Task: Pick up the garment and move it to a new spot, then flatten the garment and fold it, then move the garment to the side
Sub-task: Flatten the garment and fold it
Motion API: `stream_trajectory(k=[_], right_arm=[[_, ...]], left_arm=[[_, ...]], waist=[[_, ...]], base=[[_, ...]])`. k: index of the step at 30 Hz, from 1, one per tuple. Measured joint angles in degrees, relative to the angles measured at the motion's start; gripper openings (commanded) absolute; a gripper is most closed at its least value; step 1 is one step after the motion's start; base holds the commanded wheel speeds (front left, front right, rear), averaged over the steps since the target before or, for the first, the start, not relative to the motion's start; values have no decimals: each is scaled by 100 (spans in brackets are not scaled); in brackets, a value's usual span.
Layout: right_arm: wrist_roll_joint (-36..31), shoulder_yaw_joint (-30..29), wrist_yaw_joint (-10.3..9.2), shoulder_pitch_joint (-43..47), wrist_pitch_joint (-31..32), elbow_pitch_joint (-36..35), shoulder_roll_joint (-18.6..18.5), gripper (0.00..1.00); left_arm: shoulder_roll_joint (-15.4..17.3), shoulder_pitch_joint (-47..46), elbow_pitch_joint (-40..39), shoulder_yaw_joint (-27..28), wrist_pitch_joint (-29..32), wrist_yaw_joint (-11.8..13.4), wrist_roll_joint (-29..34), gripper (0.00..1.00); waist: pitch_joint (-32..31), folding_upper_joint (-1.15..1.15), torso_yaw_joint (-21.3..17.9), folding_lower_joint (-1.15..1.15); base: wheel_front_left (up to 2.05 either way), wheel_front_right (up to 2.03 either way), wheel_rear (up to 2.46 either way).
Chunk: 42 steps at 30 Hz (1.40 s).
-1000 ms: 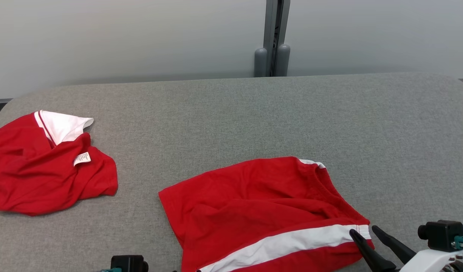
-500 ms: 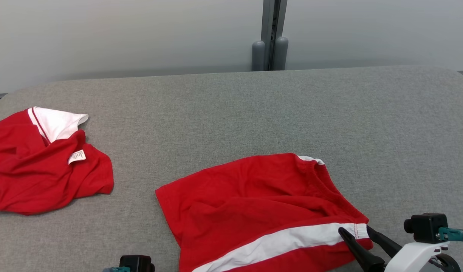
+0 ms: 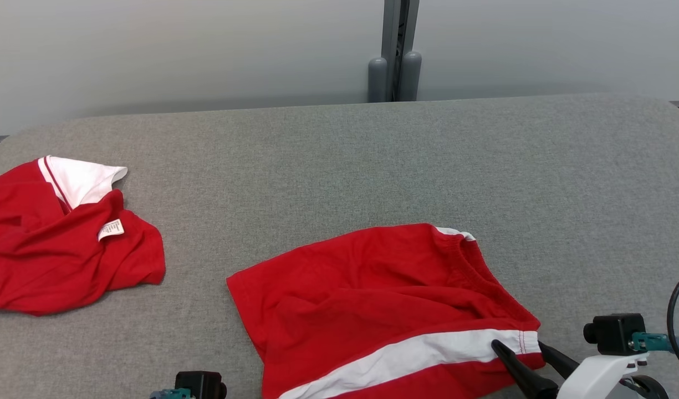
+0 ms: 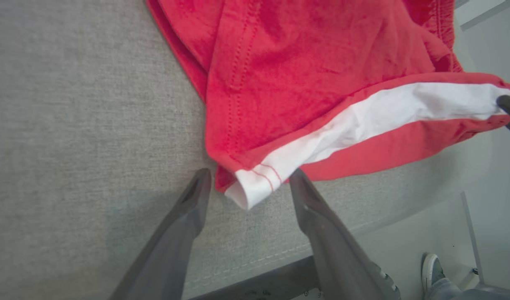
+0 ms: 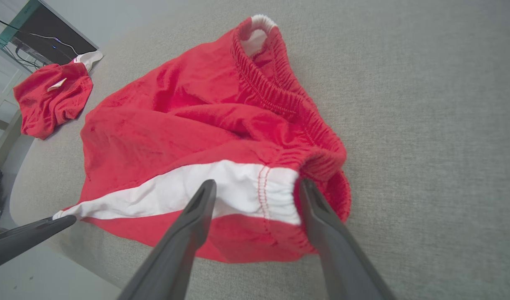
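Observation:
The garment (image 3: 372,293) is a pair of red shorts with a white side stripe, lying rumpled on the grey fabric table (image 3: 339,160) near its front edge. My right gripper (image 3: 517,346) stands open, its two fingers on either side of the waistband end of the stripe (image 5: 275,189); in its own view the right gripper (image 5: 258,184) holds nothing. My left gripper (image 4: 250,175) is open too, straddling the hem corner of the white stripe (image 4: 255,189) without pinching it. One left finger (image 5: 30,235) shows at the stripe's far end.
A second red and white garment (image 3: 67,244) lies crumpled at the table's left end. A grey post (image 3: 393,55) stands behind the far edge. The front table edge (image 4: 259,266) runs just below the left fingers, with a person's shoe (image 4: 431,271) on the floor beyond.
The head camera has shifted slightly. My right gripper has barely moved, and its fingers still flank the waistband end of the stripe. The shorts lie as before.

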Motion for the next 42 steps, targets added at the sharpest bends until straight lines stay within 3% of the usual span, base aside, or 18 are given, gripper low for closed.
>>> stream_trajectory(k=[2,3,4,5,6,7,18,27,34,42], right_arm=[[0,13,0,-6,7,1,13,95],[0,20,0,-6,15,3,18,70],[0,25,0,-6,18,3,22,45],[0,30,0,-7,20,4,23,29],[0,37,0,-7,22,4,23,6],[1,43,0,-7,25,3,23,0],[168,88,0,-15,-126,-220,-29,0],[589,-204,1,73,-364,-929,-261,0],[922,-290,0,324,-436,-1389,-278,0],[987,-310,0,294,-454,-1639,-243,0]], left_arm=[[0,-7,3,-9,-3,-2,0,71],[1,-9,8,-13,-9,-8,0,53],[1,-10,11,-18,-9,-8,0,44],[3,-13,15,-25,-8,-8,0,39],[5,-18,20,-32,-7,-8,-1,22],[8,-25,22,-37,-7,-21,-1,2],[83,-84,-135,-35,-71,-25,20,0],[527,30,-1148,366,-49,131,64,0],[677,171,-1849,530,112,157,-127,0],[738,44,-2071,597,90,118,-177,0]], waist=[[1,0,3,0],[0,0,3,0],[0,0,4,0],[1,0,5,0],[4,0,7,0],[8,0,9,0],[-38,0,20,0],[-137,0,43,0],[-241,0,89,0],[-216,0,58,0]], base=[[0,0,0],[0,0,0],[0,0,0],[0,0,0],[0,0,0],[0,0,0],[0,0,0],[0,0,0],[0,0,0],[0,0,0]])
